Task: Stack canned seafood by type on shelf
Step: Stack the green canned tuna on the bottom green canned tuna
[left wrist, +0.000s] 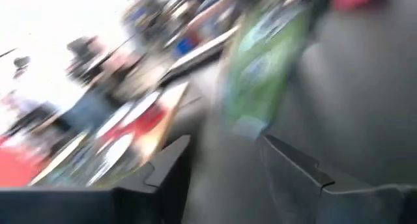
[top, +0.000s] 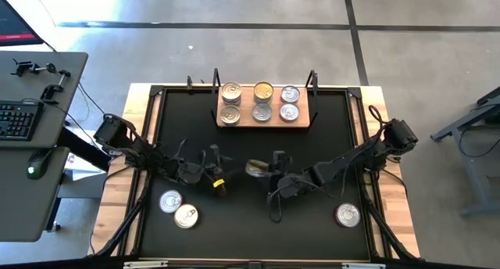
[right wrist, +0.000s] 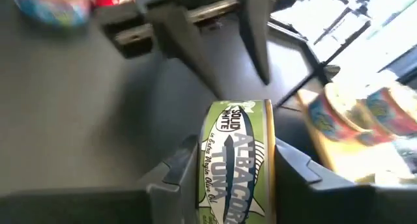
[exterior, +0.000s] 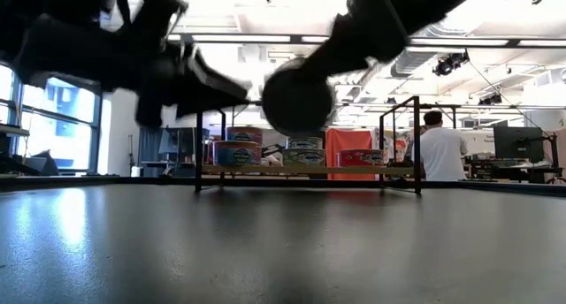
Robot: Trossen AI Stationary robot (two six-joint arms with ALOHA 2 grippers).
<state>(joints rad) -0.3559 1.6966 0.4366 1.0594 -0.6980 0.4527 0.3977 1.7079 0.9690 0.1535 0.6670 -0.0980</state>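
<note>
Overhead, the shelf (top: 266,117) sits at the far middle of the surface (top: 328,152) with six tins on its board, the far-middle one gold-lidded (top: 263,91). Both arms meet mid-surface. The right claw (top: 266,172) pinches a green-label tin (top: 256,169) on edge; the left claw (top: 220,183) is just left of it, apart from the tin. Two loose tins (top: 178,209) lie near-left and one tin (top: 348,215) near-right.

From table height, the held tin shows as a dark disc (exterior: 298,96) hanging above the surface, in front of the shelf, where five tins' labels show. A person (exterior: 439,149) stands in the room behind.

Past the left wrist, that claw's fingers (left wrist: 166,165) stand moderately apart with nothing between them; the green tin (left wrist: 264,61) is a blur beyond.

Past the right wrist, the fingers (right wrist: 296,165) press both flat faces of the tin, whose label reads "SOLID WHITE ALBACORE TUNA", with small script that may say "in Extra Virgin Olive Oil".

Risk, as I judge it: held on edge, the round tin could roll or pivot out of the pads. With the two claws so close, a careless swing could knock it loose. Set down tilted, it could topple a stack.
</note>
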